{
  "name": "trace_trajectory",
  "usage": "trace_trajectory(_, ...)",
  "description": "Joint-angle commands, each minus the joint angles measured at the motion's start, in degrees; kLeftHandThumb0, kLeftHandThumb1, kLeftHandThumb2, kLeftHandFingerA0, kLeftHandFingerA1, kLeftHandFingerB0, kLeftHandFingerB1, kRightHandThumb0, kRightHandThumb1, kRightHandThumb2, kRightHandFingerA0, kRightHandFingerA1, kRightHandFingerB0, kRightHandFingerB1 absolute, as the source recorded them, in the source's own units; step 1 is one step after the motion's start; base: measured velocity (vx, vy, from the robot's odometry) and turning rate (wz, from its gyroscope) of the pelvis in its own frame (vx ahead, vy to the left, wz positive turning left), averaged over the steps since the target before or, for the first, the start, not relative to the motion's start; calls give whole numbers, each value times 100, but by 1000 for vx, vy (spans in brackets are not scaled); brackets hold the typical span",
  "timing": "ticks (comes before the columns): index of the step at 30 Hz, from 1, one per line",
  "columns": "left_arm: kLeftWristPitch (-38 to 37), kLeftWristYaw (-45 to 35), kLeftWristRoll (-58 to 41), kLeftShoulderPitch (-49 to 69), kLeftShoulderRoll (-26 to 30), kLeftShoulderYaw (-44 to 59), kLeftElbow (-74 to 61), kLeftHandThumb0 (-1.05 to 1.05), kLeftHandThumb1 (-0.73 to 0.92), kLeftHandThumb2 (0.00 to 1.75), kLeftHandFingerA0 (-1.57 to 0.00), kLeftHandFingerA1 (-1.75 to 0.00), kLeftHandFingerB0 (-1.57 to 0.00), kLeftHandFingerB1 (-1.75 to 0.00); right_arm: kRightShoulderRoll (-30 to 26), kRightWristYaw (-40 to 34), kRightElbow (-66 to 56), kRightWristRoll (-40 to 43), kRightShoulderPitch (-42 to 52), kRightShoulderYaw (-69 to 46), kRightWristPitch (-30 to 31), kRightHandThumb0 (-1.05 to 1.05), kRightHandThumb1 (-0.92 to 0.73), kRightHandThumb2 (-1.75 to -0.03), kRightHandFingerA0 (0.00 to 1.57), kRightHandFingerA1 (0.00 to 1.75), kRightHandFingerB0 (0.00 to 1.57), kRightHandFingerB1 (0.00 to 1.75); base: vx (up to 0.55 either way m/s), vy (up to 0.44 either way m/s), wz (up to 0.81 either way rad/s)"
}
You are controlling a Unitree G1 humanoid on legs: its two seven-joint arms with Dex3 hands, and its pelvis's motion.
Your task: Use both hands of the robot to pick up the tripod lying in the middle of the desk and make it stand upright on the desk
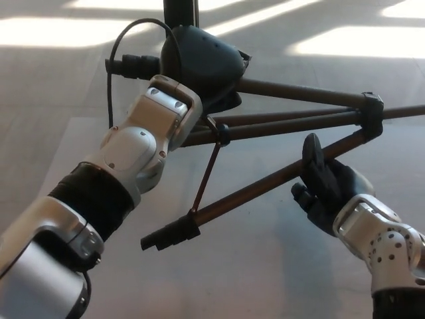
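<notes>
The black tripod (265, 186) lies tilted over the grey desk (265, 266), its three legs fanning out to the left. My left hand (199, 63) is shut on its legs near the feet, at the upper middle of the head view. My right hand (325, 186) is open at the lower right, thumb raised, right against the nearest leg. That leg passes behind its fingers (302, 196), and I cannot tell whether they touch it. A thin brace (207, 176) links the middle leg to the near leg. The leg's foot (169, 234) points to the lower left.
A black cable (111, 73) loops past a tripod foot beside my left hand. A dark post (179, 12) stands at the top edge. Bright patches of light lie across the far desk surface.
</notes>
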Motion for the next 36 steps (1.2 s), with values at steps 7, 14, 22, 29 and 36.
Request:
trace_trajectory(7,-197,109,-135,-49,-119,38,-74,-30,62,77,-95,-161,-86,-101,221,-175,336,-52,-295,-47,-1110,-37,-71,-61,55,78,38,41,0,0,0)
trace_trajectory(14,-95,182,-133,67,-165,80,-190,-26,57,73,-102,-170,-84,-107,-153,-632,1152,-147,-1087,-209,-1070,-23,-53,-98,116,165,79,124,0,0,0)
trace_trajectory(22,10,214,-148,220,-257,159,-319,-29,60,73,-93,-171,-83,-102,-636,-302,1968,104,-1658,-611,-832,-43,-73,-80,106,175,69,160,0,0,0)
trace_trajectory(29,76,282,-166,293,-286,214,-332,-27,56,80,-94,-168,-84,-105,-823,-71,1800,-114,-1593,-404,-1350,-36,-34,-132,106,175,84,166,0,0,0)
trace_trajectory(36,40,596,-404,484,-286,498,-323,-25,57,90,-95,-151,-83,-100,-1525,219,1473,-661,-1635,189,-1317,-27,-23,-148,104,175,88,156,0,0,0)
